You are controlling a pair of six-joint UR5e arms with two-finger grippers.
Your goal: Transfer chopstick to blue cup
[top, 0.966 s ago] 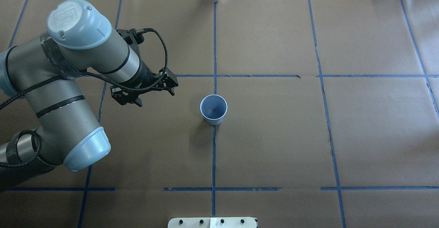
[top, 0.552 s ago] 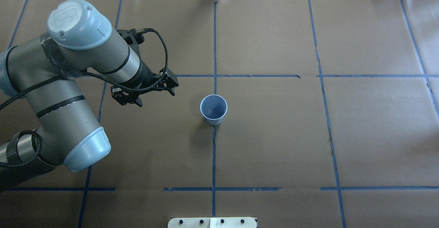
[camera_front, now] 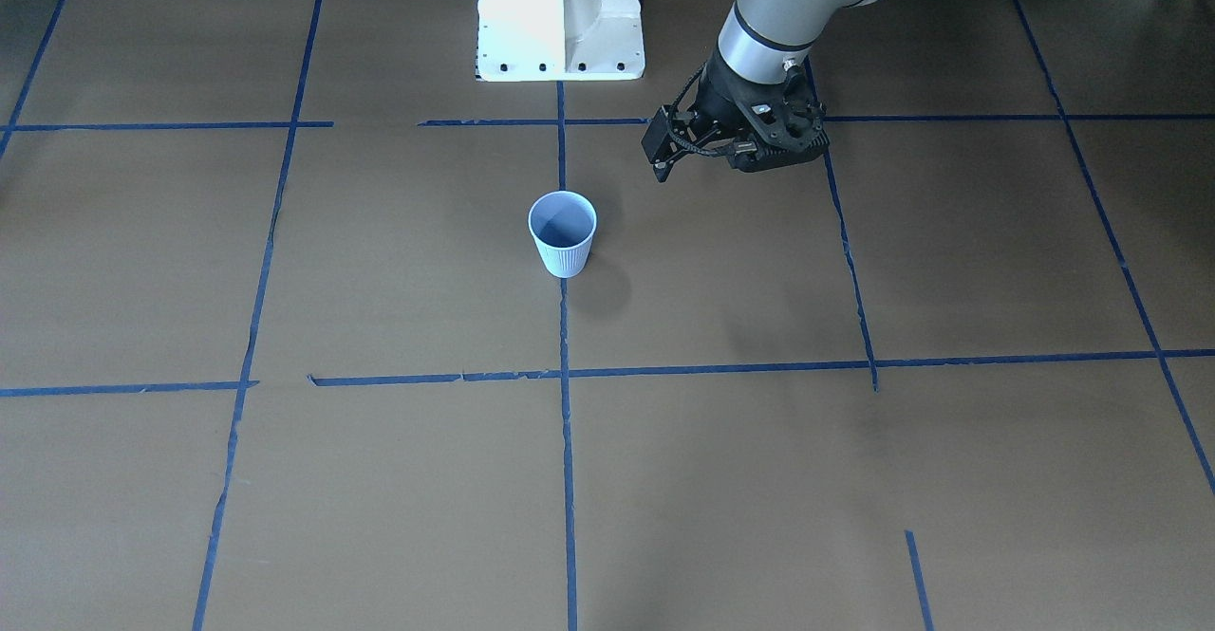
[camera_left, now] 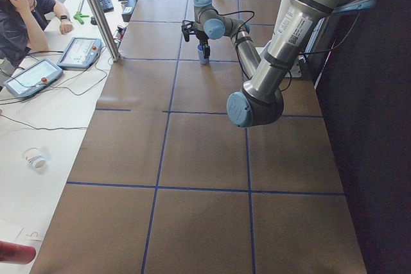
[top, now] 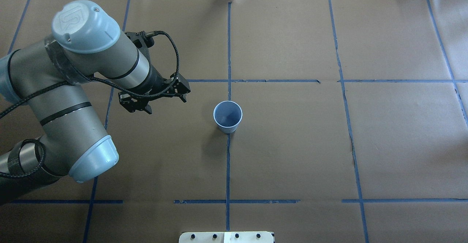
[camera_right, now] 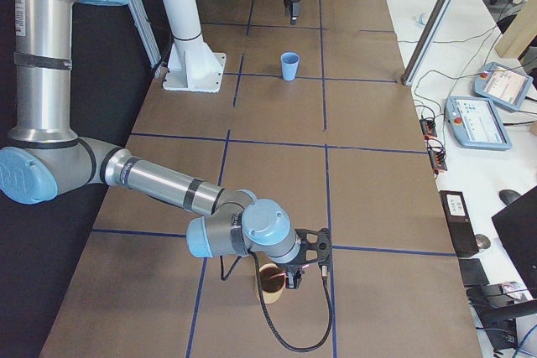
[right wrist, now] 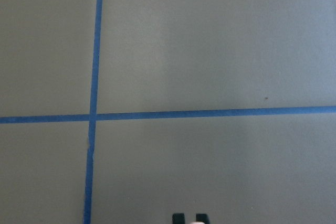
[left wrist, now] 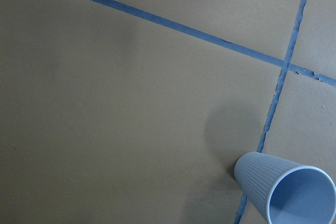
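Note:
The blue cup stands upright at the middle of the table, on a blue tape line, with nothing showing inside it. My left gripper hovers to its left, open, with nothing between its fingers; the left wrist view catches the blue cup at its bottom right corner. My right gripper is far off at the table's right end. In the right wrist view its fingertips stand close together with a pale end of the chopstick between them. The rest of the chopstick is hidden.
A brown cup sits just below the right gripper. The white robot base stands in front of the blue cup. Blue tape lines cross the brown paper. A side table with tablets and a seated person lie beyond the far edge.
The left arm's upper joints have shifted very slightly. The left gripper and the blue cup stay where they were.

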